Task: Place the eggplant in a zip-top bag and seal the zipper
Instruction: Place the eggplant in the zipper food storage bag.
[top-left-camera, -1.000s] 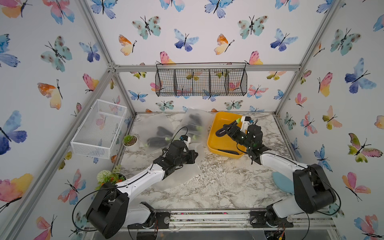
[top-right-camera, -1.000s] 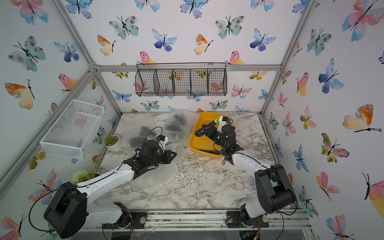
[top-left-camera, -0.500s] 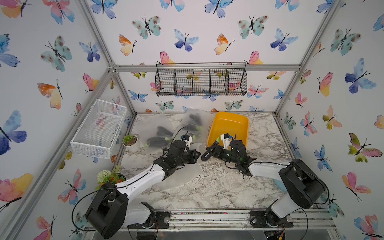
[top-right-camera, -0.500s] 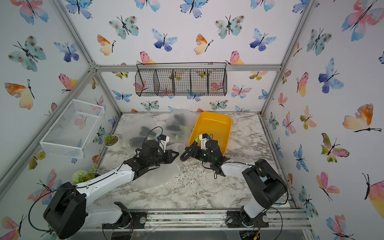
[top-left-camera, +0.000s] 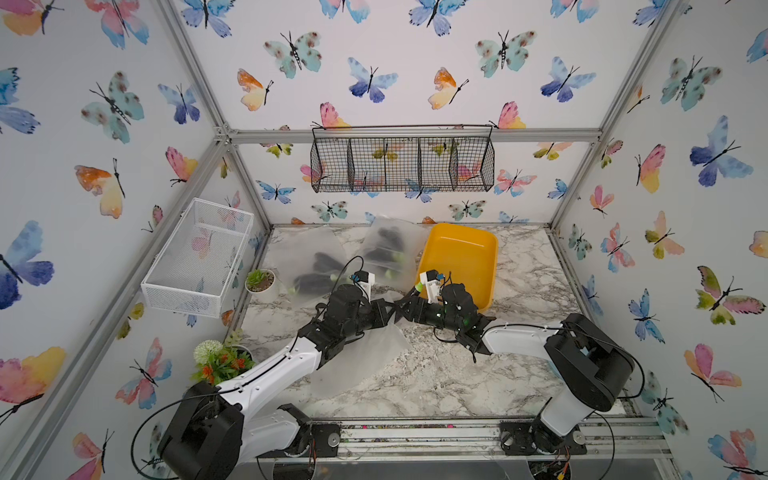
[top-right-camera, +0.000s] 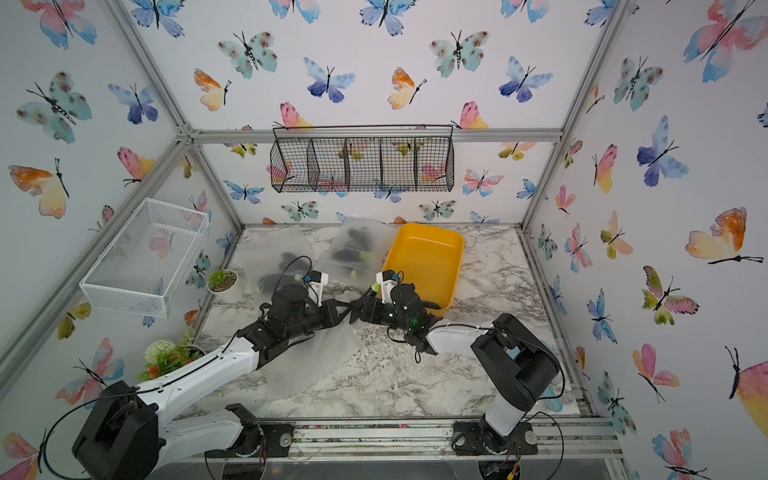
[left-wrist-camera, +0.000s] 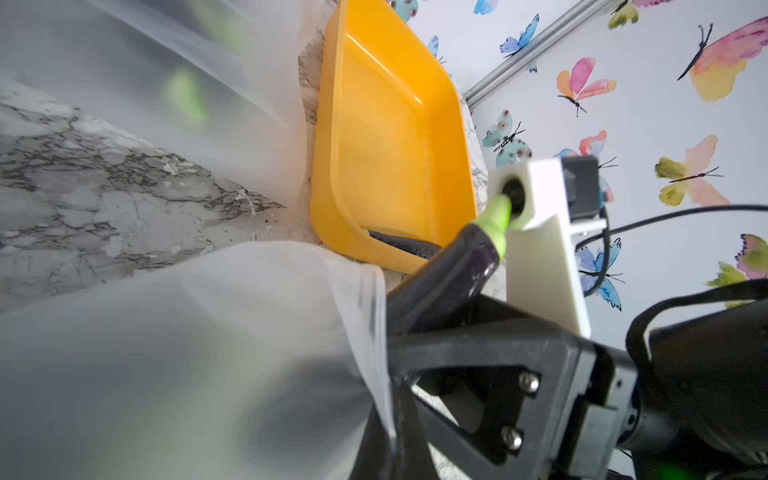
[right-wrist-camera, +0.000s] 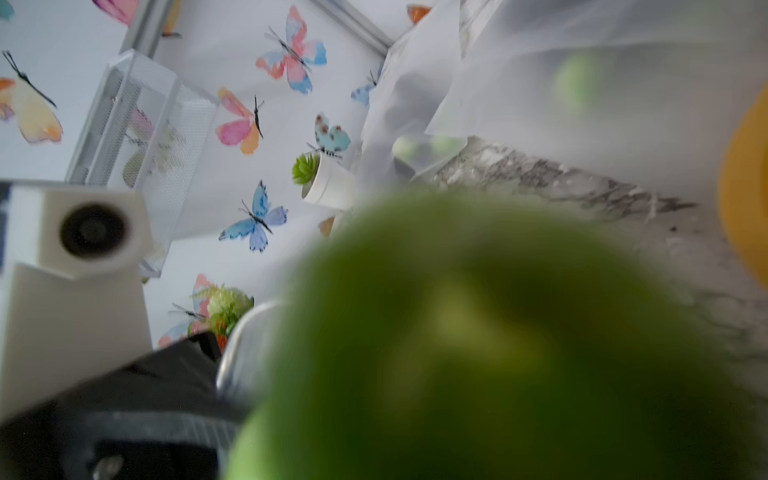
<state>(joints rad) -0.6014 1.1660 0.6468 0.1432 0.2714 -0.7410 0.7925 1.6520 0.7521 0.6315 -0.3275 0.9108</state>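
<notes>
Marble tabletop (top-left-camera: 415, 374) and butterfly-papered walls surround me. At far left a white mesh basket (top-left-camera: 199, 253) hangs on the wall with a potted succulent (top-left-camera: 259, 280) beside it, and two filled frosted bags (top-left-camera: 320, 266) lie toward the back. My left gripper (top-left-camera: 386, 309) is clenched on the raised edge of the zip-top bag (top-left-camera: 357, 357), whose film spreads under that arm. Tips nearly touching it, my right gripper (top-left-camera: 407, 307) has the eggplant (left-wrist-camera: 449, 270) lying along it; I cannot tell whether those jaws are squeezing it or slack. Its long axis is tilted, dark blunt end down toward the bag's mouth, green stem up against my right wrist camera, blotting that view. Behind stands the yellow tub (top-left-camera: 478, 245), a second eggplant (left-wrist-camera: 401, 245) in its corner.
</notes>
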